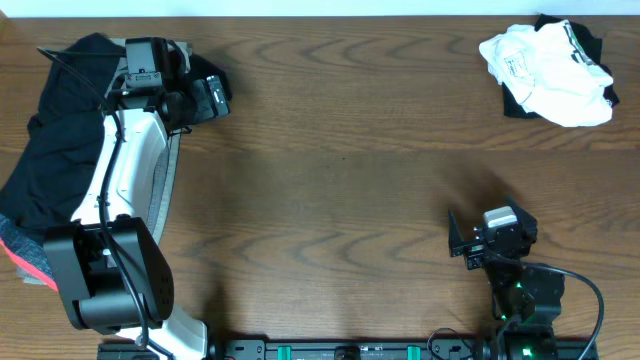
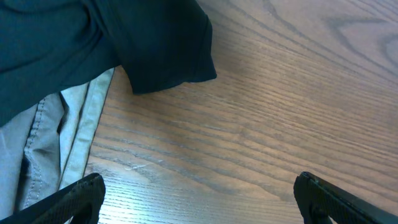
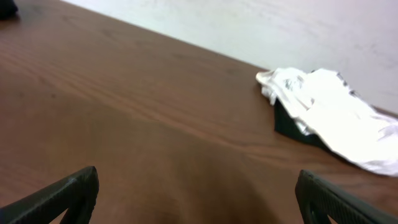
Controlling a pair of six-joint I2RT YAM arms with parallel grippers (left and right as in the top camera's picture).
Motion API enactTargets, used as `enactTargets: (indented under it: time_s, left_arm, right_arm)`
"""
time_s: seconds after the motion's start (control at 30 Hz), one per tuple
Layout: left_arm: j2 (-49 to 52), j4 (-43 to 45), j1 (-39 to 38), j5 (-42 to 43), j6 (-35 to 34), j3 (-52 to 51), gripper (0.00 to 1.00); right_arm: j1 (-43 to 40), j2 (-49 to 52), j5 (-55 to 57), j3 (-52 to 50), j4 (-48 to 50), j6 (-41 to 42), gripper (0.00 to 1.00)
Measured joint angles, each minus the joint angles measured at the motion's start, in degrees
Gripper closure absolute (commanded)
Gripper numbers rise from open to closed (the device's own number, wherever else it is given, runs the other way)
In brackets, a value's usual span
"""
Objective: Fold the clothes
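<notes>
- Black fingertips (image 2: 74,200) of the left gripper (image 2: 200,202) sit at the bottom of the left wrist view, one on each side; they are wide apart, with only bare wood between them
- Just past them is the table (image 2: 280,112), brown with wavy lines; a dark cloth (image 2: 124,37) fills the top left of that view, and one corner of it rests on the wood
- Under the dark cloth a grey cloth (image 2: 50,137) peeks out; it has a sewn edge running along it
- From above, the dark cloth is a big heap at the left edge of the table; the left arm (image 1: 125,190), white and black, reaches over it; the left gripper is by the heap's upper right side
- A bit of red cloth (image 1: 25,255) shows at the bottom of that heap; it may be one more piece of clothing, but it is too small to tell
- The right gripper (image 3: 199,202) is low on the right side of the table, well apart from any clothes; its two fingers are spread wide too and hold nothing
- White clothes (image 1: 545,65) lie crumpled in the far right corner of the table; a black cloth (image 1: 518,103) sticks out from under them
- Both heaps are bunched up; the wide middle of the table lies between them
</notes>
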Motion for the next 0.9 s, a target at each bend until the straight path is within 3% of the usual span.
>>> enactTargets:
  time_s: [0.37, 0.9]
  left_arm:
    - [0.0, 0.0, 0.0, 0.0, 0.0, 0.0, 0.02]
    - [0.0, 0.0, 0.0, 0.0, 0.0, 0.0, 0.02]
  right_arm:
    - [0.0, -8.2, 0.0, 0.0, 0.0, 0.0, 0.01]
    - [0.0, -8.6, 0.1, 0.0, 0.0, 0.0, 0.01]
